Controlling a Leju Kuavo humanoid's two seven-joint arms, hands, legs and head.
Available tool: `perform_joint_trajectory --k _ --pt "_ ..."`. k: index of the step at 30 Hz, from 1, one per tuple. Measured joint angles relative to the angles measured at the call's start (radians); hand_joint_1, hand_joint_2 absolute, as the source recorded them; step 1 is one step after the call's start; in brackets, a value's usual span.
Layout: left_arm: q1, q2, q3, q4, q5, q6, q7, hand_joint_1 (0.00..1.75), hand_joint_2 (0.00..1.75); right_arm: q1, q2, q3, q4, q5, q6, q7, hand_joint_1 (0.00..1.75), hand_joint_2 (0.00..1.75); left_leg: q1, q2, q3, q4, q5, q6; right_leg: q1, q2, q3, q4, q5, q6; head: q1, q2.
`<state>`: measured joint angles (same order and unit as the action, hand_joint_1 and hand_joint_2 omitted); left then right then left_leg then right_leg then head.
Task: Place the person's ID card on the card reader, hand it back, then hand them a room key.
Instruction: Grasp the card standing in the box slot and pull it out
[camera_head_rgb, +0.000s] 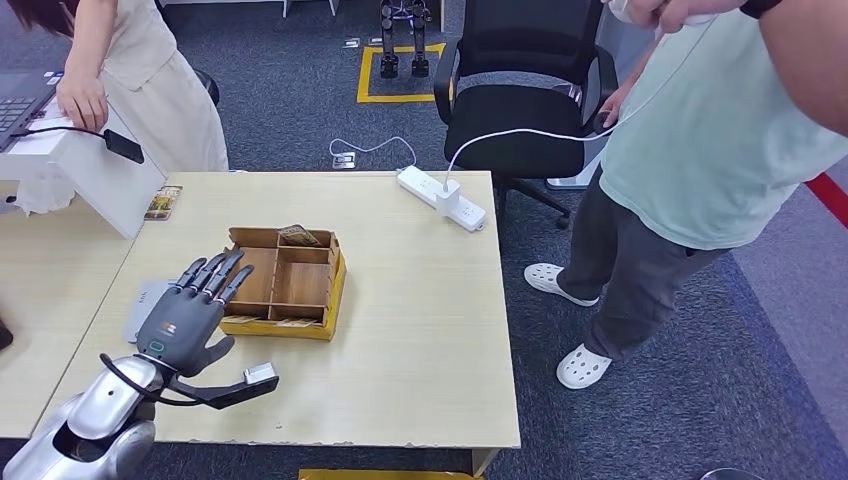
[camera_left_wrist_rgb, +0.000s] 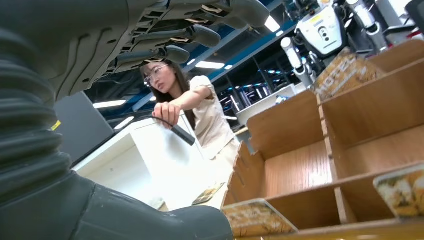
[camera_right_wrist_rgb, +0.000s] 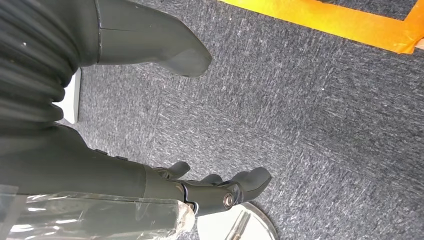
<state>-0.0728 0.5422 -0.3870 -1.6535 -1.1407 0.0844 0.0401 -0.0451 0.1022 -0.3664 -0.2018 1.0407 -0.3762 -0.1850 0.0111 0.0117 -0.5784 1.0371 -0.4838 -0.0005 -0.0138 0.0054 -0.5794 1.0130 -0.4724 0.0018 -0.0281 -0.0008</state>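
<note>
My left hand (camera_head_rgb: 190, 312) hovers open over the table, its fingers spread and reaching the left edge of a wooden compartment box (camera_head_rgb: 300, 285). In the left wrist view the fingers (camera_left_wrist_rgb: 190, 35) and thumb (camera_left_wrist_rgb: 150, 220) are apart with nothing between them, facing the box (camera_left_wrist_rgb: 310, 165). Patterned cards (camera_left_wrist_rgb: 255, 217) lie in its near compartments, and another card (camera_head_rgb: 298, 235) leans in the far one. A flat grey card reader (camera_head_rgb: 142, 300) lies just left of my hand. My right hand (camera_right_wrist_rgb: 215, 187) hangs over the carpet and holds nothing. A person in a pale green shirt (camera_head_rgb: 720, 130) stands right of the table.
A small patterned card (camera_head_rgb: 163, 202) lies at the table's far left by a white stand (camera_head_rgb: 95, 175). Another person (camera_head_rgb: 150, 60) works at a laptop there. A power strip (camera_head_rgb: 440, 196) sits at the far edge, and a black office chair (camera_head_rgb: 525, 90) stands behind it.
</note>
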Motion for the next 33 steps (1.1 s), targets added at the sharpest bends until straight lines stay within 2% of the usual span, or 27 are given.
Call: perform_joint_trajectory --k 15,29,31,33 --pt "0.001 -0.051 0.000 0.075 -0.032 0.009 0.017 0.00 1.75 0.001 0.000 -0.012 0.000 0.003 -0.001 0.003 0.00 1.75 0.000 0.000 0.000 0.000 0.000 0.000 0.000 0.000 0.000 0.000 0.000 0.000 0.000 0.000" --pt "-0.001 -0.080 0.003 0.142 -0.113 0.009 0.095 0.00 1.75 0.001 0.000 -0.017 0.000 0.004 -0.011 -0.001 0.00 1.75 0.000 0.000 0.000 0.000 0.000 0.000 0.000 0.000 0.000 0.000 0.000 0.000 0.000 0.000" --pt "0.000 -0.081 0.006 0.145 -0.116 0.009 0.096 0.76 1.75 0.002 0.000 -0.018 0.000 0.004 -0.011 -0.001 0.00 1.75 0.000 0.000 0.000 0.000 0.000 0.000 0.000 0.000 0.000 0.000 0.000 0.000 0.000 0.000" --pt "0.000 -0.082 0.008 0.147 -0.116 0.009 0.096 1.63 1.75 0.003 0.000 -0.020 0.000 0.004 -0.011 -0.001 0.00 1.75 0.000 0.000 0.000 0.000 0.000 0.000 0.000 0.000 0.000 0.000 0.000 0.000 0.000 0.000"
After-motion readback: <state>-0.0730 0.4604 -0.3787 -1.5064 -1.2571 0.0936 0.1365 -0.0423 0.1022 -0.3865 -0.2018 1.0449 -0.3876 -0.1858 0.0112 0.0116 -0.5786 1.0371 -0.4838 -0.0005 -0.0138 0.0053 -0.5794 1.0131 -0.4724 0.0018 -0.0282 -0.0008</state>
